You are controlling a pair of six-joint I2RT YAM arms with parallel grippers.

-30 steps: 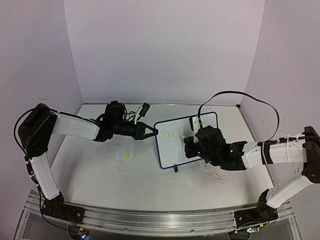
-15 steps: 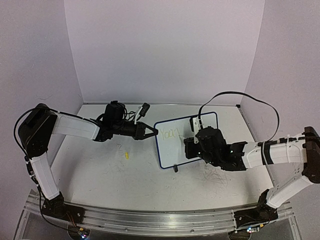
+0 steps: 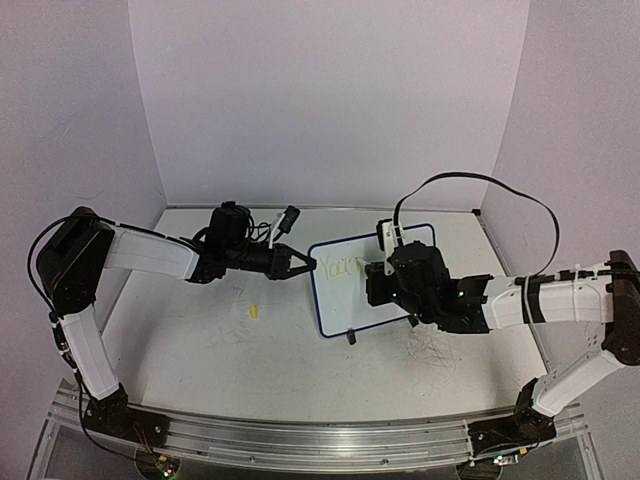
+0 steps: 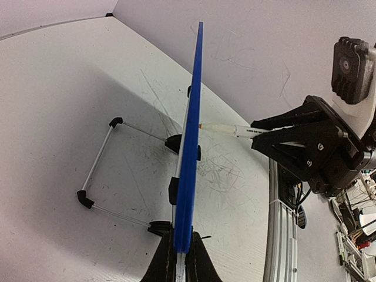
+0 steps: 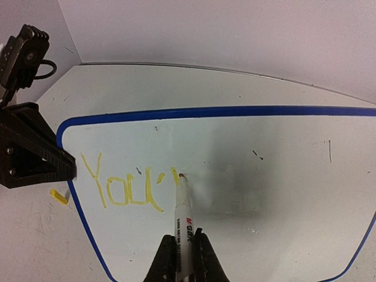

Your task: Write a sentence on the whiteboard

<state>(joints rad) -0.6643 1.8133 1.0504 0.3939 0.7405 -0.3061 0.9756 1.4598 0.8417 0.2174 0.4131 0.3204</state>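
Mid-table, whiteboard (image 3: 345,305) stands upright, left gripper (image 4: 181,261) clamped on its edge. Right gripper (image 5: 182,256) grips marker (image 5: 184,218), long axis pointing into whiteboard, tip touching just right of sentence (image 5: 126,188); blank surface beyond.

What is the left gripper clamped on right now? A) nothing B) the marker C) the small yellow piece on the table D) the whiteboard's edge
D: in the left wrist view the left gripper pinches the blue rim of the whiteboard, while the marker sits in the right gripper.
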